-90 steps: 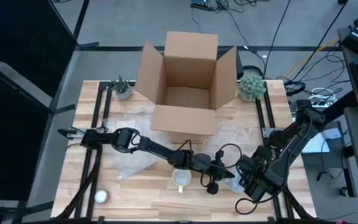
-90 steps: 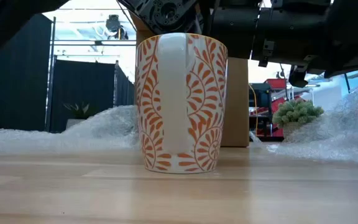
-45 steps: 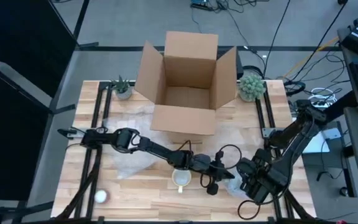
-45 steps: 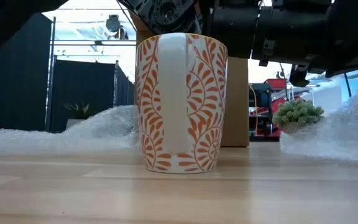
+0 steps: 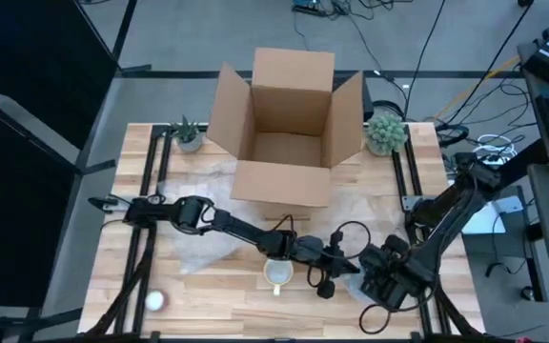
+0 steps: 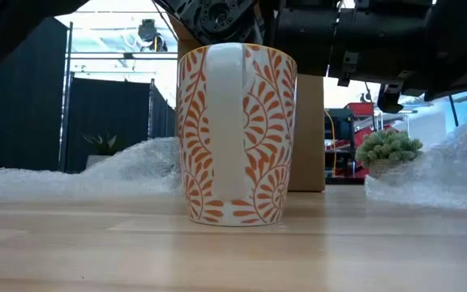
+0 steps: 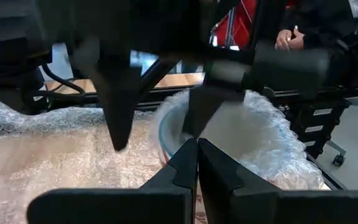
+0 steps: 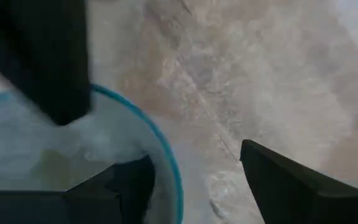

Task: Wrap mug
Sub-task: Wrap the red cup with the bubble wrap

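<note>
The high view looked straight down on the whole wooden table (image 5: 217,276), with the open cardboard box (image 5: 286,129) at its far side and the floor around it also in frame. The low view sat at table-top height, very close to the orange-patterned mug (image 6: 236,134), and faced level across the table toward the box (image 6: 308,134) and the room behind; it shared the mug (image 5: 277,273), the box and a small round plant (image 6: 386,148) with the high view. The left wrist view looked past its own fingers (image 7: 185,165) at bubble wrap (image 7: 253,134) close by. The right wrist view was pressed very near the wrap (image 8: 241,81)
</note>
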Tool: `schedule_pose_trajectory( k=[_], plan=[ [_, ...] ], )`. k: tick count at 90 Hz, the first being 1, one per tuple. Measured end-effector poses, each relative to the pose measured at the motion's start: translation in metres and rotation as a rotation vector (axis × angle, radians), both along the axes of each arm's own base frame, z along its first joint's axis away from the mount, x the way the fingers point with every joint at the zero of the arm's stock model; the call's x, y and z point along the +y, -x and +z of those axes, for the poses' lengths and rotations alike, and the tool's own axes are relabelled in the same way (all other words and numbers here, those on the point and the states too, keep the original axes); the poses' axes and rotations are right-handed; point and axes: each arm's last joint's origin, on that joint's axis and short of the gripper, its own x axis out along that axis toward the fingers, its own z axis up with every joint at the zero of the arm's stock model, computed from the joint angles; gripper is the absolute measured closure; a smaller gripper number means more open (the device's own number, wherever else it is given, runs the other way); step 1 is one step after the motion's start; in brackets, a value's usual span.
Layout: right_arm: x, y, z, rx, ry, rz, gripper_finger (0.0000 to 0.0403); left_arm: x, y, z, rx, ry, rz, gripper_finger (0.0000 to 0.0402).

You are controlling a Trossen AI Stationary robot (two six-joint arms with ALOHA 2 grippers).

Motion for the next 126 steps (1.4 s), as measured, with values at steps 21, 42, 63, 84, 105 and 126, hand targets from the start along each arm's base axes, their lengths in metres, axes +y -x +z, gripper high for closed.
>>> schedule_pose_trajectory(
  k=[21, 42, 63, 84, 105, 126],
  plan=[
    [-0.006, -0.001, -0.023, 0.011, -0.089, 0.009, 0.0184, 0.0, 0.0, 0.0, 0.001, 0.0, -0.004, 0.0402],
    [0.0, -0.009, 0.015, -0.004, -0.157, 0.112, 0.0184, 0.0, 0.0, 0.0, 0.002, 0.0, -0.002, 0.0402],
    [-0.002, -0.002, 0.068, -0.025, -0.141, 0.125, 0.0184, 0.0, 0.0, 0.0, 0.002, 0.0, -0.002, 0.0402],
    [-0.022, 0.009, 0.098, -0.138, 0.019, 0.012, 0.0184, 0.0, 0.0, 0.001, 0.002, 0.0, -0.002, 0.0402],
    [-0.05, 0.016, 0.081, -0.095, 0.201, -0.236, 0.0184, 0.0, 0.0, 0.001, 0.002, 0.0, -0.002, 0.0402],
    [-0.038, 0.017, 0.044, -0.079, 0.041, -0.249, 0.0184, 0.0, 0.0, 0.001, 0.001, 0.001, -0.002, 0.0402]
  ],
)
